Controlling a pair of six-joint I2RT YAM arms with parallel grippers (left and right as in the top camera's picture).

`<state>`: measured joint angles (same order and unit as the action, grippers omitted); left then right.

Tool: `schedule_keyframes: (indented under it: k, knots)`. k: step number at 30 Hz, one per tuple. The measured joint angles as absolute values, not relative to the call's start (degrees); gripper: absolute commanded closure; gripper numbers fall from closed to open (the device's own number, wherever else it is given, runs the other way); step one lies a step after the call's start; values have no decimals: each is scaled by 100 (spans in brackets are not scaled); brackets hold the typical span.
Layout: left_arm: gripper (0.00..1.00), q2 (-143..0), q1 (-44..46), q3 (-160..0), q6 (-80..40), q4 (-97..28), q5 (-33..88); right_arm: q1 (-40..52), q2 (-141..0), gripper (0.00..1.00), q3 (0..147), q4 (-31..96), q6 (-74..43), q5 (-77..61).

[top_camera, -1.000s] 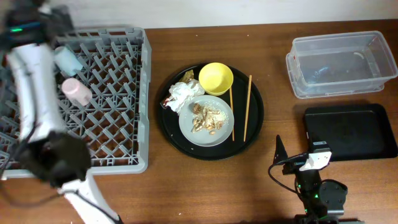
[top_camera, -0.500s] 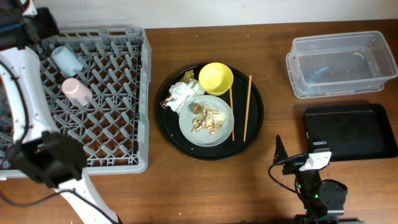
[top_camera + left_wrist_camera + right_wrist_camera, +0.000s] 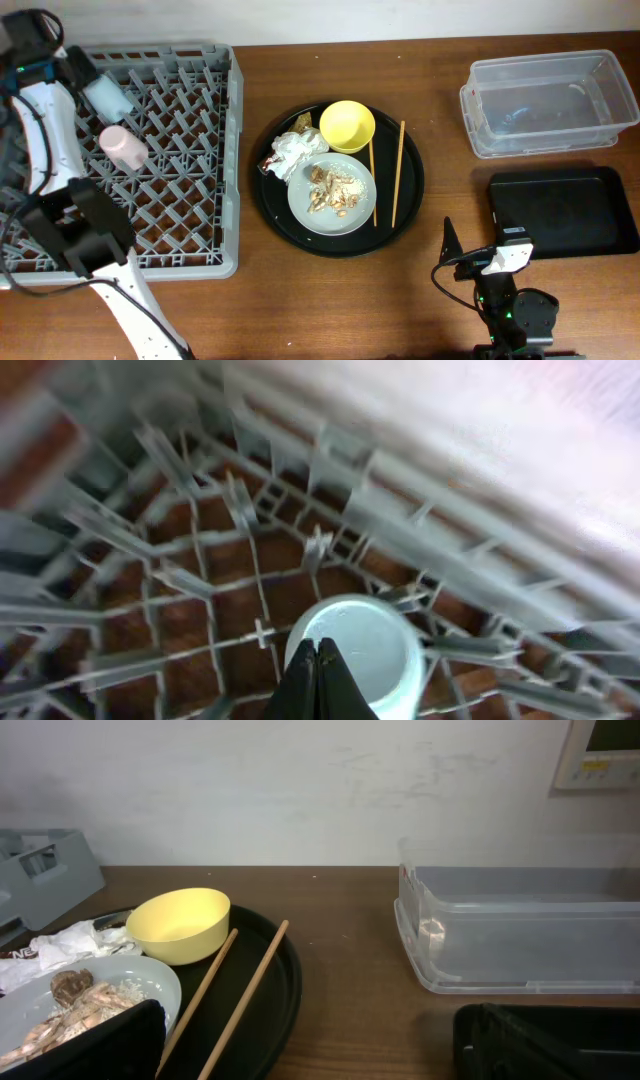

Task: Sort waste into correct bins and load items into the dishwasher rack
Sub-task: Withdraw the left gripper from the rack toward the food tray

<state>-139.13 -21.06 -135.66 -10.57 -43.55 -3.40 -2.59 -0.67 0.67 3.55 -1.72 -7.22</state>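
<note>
Jaws of left gripper (image 3: 318, 660) together now, open before, empty over blue cup (image 3: 372, 645) in rack (image 3: 190, 150), arm at far corner, right gripper (image 3: 310, 1025) apart.

Robotics test bench staged as a dish-clearing station: a bare wooden table (image 3: 330, 300) stands against a plain white wall (image 3: 300, 780), with a round black tray (image 3: 415, 190) of used tableware at its middle. Left of the tray sits a grey dishwasher rack (image 3: 190, 150), a white robot arm (image 3: 45, 125) reaching over it. Right of the tray lie a clear plastic tub (image 3: 590, 105) and a flat black tray (image 3: 560, 215). A second arm (image 3: 505, 300) is mounted in front of the tray, to its right. A small beige wall panel (image 3: 600, 750) hangs beyond, up to the right.
</note>
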Motion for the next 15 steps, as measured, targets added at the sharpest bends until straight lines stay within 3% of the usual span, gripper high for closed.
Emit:
schedule_keyframes:
  k: [10, 15]
  knots:
    - [99, -14199, -2137, -13579, -1059, -4451, 923, -259, -69, 2, 67, 355, -174, -722]
    - [99, -14140, -2141, -13633, -1079, -5140, 1396, -259, -69, 2, 67, 355, -174, -722]
